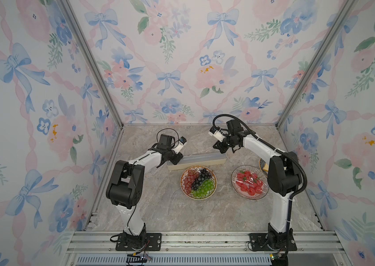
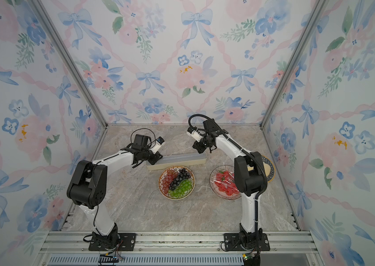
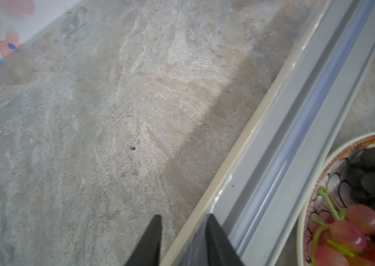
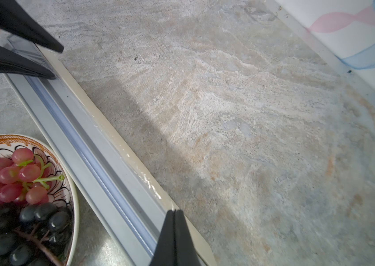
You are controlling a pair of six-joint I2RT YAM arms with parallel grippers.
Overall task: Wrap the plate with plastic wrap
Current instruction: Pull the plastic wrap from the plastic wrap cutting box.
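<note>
The plate [image 1: 215, 184] of red, black and green grapes stands uncovered mid-table, in both top views [image 2: 193, 183]. Just behind it lies the long cream box [image 1: 205, 161] with a grey top [image 3: 297, 138]. The plastic wrap [image 4: 154, 186] shows as a glossy crinkled edge along the box's far side. My left gripper [image 3: 184, 217] is at the box's left end, its jaws apart with the film's edge [image 4: 29, 53] between them. My right gripper [image 4: 175, 210] is at the box's right end, shut, with the film's edge running into its tips.
A second plate [image 1: 233, 182] of red fruit, covered in film, stands right of the grape plate beside the right arm. A third dish [image 2: 270, 170] is partly hidden behind that arm. Floral walls enclose the marble table on three sides.
</note>
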